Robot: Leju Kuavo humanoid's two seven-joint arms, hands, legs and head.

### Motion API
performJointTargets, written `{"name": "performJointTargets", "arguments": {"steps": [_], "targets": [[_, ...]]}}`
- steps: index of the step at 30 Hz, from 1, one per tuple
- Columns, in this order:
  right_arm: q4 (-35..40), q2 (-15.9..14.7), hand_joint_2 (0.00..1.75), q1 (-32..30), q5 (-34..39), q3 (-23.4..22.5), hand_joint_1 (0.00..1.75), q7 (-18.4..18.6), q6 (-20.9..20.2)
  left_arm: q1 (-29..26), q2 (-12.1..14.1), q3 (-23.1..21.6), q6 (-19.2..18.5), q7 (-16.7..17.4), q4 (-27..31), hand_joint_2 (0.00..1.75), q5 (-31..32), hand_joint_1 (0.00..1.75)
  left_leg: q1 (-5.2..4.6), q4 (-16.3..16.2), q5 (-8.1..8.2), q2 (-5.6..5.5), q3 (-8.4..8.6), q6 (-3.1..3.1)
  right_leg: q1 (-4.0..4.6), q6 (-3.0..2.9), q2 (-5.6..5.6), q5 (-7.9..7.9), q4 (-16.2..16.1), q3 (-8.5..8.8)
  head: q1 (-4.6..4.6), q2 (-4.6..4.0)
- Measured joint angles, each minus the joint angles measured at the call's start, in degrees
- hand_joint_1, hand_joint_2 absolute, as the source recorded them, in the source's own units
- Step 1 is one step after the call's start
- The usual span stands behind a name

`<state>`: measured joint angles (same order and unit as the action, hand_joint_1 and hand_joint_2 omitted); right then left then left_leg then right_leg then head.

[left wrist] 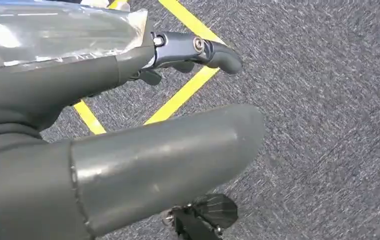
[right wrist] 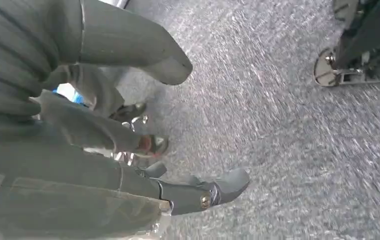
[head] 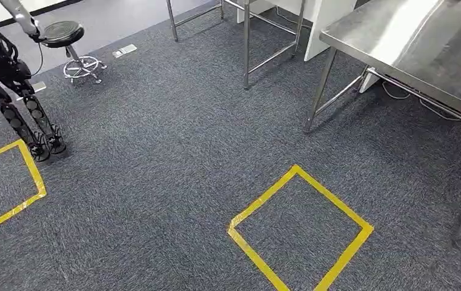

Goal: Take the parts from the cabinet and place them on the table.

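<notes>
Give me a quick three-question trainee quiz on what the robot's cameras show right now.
1. True or false: in the head view, the steel table is on the robot's right.
2. What does the left hand hold? A) a clear plastic bag B) a mug C) nothing
3. Fill in: the tape square on the carpet is ___.

Key: 1 true; 2 C; 3 yellow.

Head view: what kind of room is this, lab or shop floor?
Probably a robot test lab or workshop, not a home. Grey carpet tiles carry yellow tape squares like standing marks, a bare steel table sits at the upper right, and a black stool on a wheeled base stands at the upper left.
</notes>
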<state>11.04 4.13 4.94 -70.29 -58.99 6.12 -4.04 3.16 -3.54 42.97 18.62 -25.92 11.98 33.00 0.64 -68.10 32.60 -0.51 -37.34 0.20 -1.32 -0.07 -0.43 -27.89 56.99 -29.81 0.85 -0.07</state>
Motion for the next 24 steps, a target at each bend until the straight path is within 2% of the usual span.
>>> {"name": "performJointTargets", "arguments": {"steps": [1, 2, 3, 4, 5, 6, 7, 8, 11, 12, 13, 14, 16, 17, 18, 19, 21, 22, 23, 24], "targets": [[0.0, 0.0, 1.75, 0.0, -0.1, 0.0, 0.00, 0.0, 0.0, 0.0, 0.0, 0.0, 0.0, 0.0, 0.0, 0.00, 0.0, 0.00, 0.03, -4.5, 1.73, 0.19, -2.22, -0.14, 0.09, -0.03, -0.17, -0.02, 0.0, -0.05, -0.02, 0.00], [0.0, 0.0, 1.75, -0.1, -0.2, 0.0, 0.00, 0.0, 0.0, -0.1, 0.0, 0.0, 0.0, 0.0, 0.0, 0.00, 0.0, 0.00, 0.02, -7.3, 2.36, 0.27, -3.73, -0.11, 0.22, -0.06, -0.34, -0.05, 0.0, -0.09, 0.00, 0.00], [0.0, 0.0, 1.75, -0.1, -0.3, 0.0, 0.00, 0.0, 0.0, -0.2, 0.0, 0.0, 0.0, 0.0, 0.0, 0.00, 0.0, 0.00, 0.02, -7.3, 1.54, 0.29, -3.91, 0.06, 0.31, -0.08, -0.47, -0.07, 0.0, -0.06, -0.02, 0.00], [0.0, 0.0, 1.75, 0.0, -0.3, 0.0, 0.00, 0.0, 0.0, -0.1, 0.0, 0.0, 0.0, 0.0, 0.0, 0.00, 0.0, 0.00, 0.01, -4.5, -0.53, 0.31, -2.67, 0.38, 0.44, -0.15, -0.56, -0.12, 0.0, 0.00, -0.02, 0.00], [0.0, 0.0, 1.75, 0.0, -0.3, 0.0, 0.00, 0.0, 0.0, -0.1, 0.0, 0.1, 0.0, 0.0, 0.0, 0.00, 0.0, 0.00, -0.09, 0.9, -3.39, 0.38, 0.02, 0.88, 0.60, -0.20, -0.63, -0.16, 0.0, 0.12, 0.00, 0.00], [0.0, 0.1, 1.75, 0.1, -0.4, 0.1, 0.00, 0.0, 0.0, -0.1, 0.0, 0.1, 0.0, 0.0, 0.0, 0.00, 0.0, 0.00, -0.24, 6.0, -5.57, 0.62, 2.71, 1.49, 0.64, -0.21, -0.67, -0.18, 0.0, 0.22, -0.02, 0.00], [0.0, 0.3, 1.75, 0.1, -0.5, 0.1, 0.00, 0.0, 0.0, 0.0, 0.2, 0.1, 0.0, 0.0, 0.0, 0.00, 0.0, 0.00, -0.74, 10.5, -6.17, 1.70, 4.90, 2.29, 0.61, -0.21, -0.74, -0.20, -0.1, 0.27, 0.02, 0.00], [0.0, 0.3, 1.75, 0.1, -0.5, 0.2, 0.00, 0.0, 0.0, 0.2, 0.1, 0.0, 0.0, 0.0, 0.0, 0.00, 0.1, 0.00, -0.92, 10.5, -6.13, 1.85, 4.84, 2.21, 1.20, -0.03, -0.87, -0.31, -0.1, 0.16, 0.02, 0.00], [0.0, 0.4, 1.75, 0.1, -0.5, 0.3, 0.00, 0.0, 0.0, 0.2, 0.3, 0.1, 0.0, 0.1, 0.0, 0.00, 0.1, 0.00, -1.38, 10.7, -6.26, 1.21, 4.61, 2.62, 0.83, 0.31, -1.40, -0.19, -0.5, 0.22, -0.02, 0.00], [0.0, 0.4, 1.75, 0.1, -0.5, 0.3, 0.00, 0.0, 0.0, 0.2, 0.3, 0.1, 0.0, 0.1, 0.0, 0.00, 0.1, 0.00, -1.04, 12.1, -7.07, 1.00, 5.36, 2.97, 1.37, 0.71, -1.40, -0.38, -0.4, 0.22, -0.02, 0.00], [0.0, 0.2, 1.75, 0.1, -0.6, 0.3, 0.00, 0.0, 0.1, 0.2, 0.1, 0.1, 0.0, 0.1, 0.0, 0.00, 0.1, 0.00, -0.86, 12.8, -7.50, 0.95, 5.78, 2.94, 1.14, 0.65, -0.87, -1.09, 0.8, -0.38, 0.13, 0.00], [0.0, 0.2, 1.75, 0.1, -0.6, 0.3, 0.00, 0.0, 0.1, 0.3, 0.1, 0.1, 0.0, 0.1, 0.0, 0.00, 0.1, 0.00, -0.81, 13.0, -7.68, 0.79, 5.82, 3.38, 1.15, 0.12, -0.31, -3.04, 4.2, -1.95, 0.15, 0.00], [0.0, 0.2, 1.75, 0.1, -0.6, 0.3, 0.00, 0.0, 0.1, 0.3, 0.0, 0.1, 0.0, 0.1, 0.0, 0.00, 0.1, 0.00, -0.97, 13.0, -7.71, 0.34, 5.65, 3.46, 0.82, -0.36, -0.08, -6.68, 13.0, -6.29, 0.17, 0.00], [0.0, 0.2, 1.75, 0.0, -0.6, 0.3, 0.00, 0.0, 0.1, 0.3, 0.0, 0.1, 0.0, 0.2, 0.0, 0.00, 0.1, 0.00, -1.00, 13.0, -7.71, 0.13, 5.57, 3.46, 0.70, -0.18, -0.07, -7.69, 16.4, -8.02, 0.22, 0.00], [0.0, 0.2, 1.75, -0.1, -0.6, 0.3, 0.00, 0.0, 0.1, 0.2, 0.0, 0.1, 0.0, 0.2, 0.0, 0.00, 0.1, 0.00, -1.00, 12.9, -7.70, -0.14, 5.57, 3.43, 0.59, 0.30, -0.06, -7.53, 17.4, -8.51, 0.17, 0.00], [0.0, 0.1, 1.75, -0.1, -0.6, 0.3, 0.00, 0.0, 0.1, 0.2, -0.1, 0.1, 0.0, 0.2, 0.0, 0.00, 0.1, 0.00, -0.97, 12.9, -7.68, -0.45, 5.60, 3.38, 0.50, 0.99, -0.06, -6.27, 15.3, -7.51, 0.22, 0.00], [0.0, -0.1, 1.75, -0.1, -0.6, 0.3, 0.00, 0.0, 0.1, 0.2, -0.3, 0.1, 0.0, 0.2, 0.0, 0.00, 0.2, 0.00, -0.83, 12.1, -7.38, -1.03, 5.47, 2.94, -0.01, 2.50, 0.09, -2.09, 5.3, -2.56, 0.20, 0.00], [0.0, -0.1, 1.75, 0.0, -0.6, 0.3, 0.00, 0.0, 0.1, 0.2, -0.3, 0.1, 0.0, 0.2, 0.0, 0.00, 0.2, 0.00, -0.81, 11.4, -7.03, -1.25, 5.16, 2.43, -0.32, 2.76, 0.61, -0.89, 0.7, -0.33, 0.24, 0.00], [0.0, -0.1, 1.75, 0.1, -0.6, 0.4, 0.00, 0.0, 0.0, 0.2, -0.3, 0.1, 0.0, 0.2, 0.0, 0.00, 0.3, 0.00, -1.33, 10.7, -6.61, -1.44, 4.84, 1.85, 0.16, 2.14, 0.88, -1.05, 0.9, -0.64, 0.31, 0.00], [0.0, 0.0, 1.75, 0.1, -0.6, 0.4, 0.00, 0.0, 0.0, 0.2, -0.3, 0.1, 0.0, 0.2, 0.0, 0.00, 0.4, 0.00, -1.23, 10.4, -6.41, -1.48, 4.73, 1.65, 0.24, 1.50, 0.68, -0.99, 1.0, -0.82, 0.17, 0.00]]}}
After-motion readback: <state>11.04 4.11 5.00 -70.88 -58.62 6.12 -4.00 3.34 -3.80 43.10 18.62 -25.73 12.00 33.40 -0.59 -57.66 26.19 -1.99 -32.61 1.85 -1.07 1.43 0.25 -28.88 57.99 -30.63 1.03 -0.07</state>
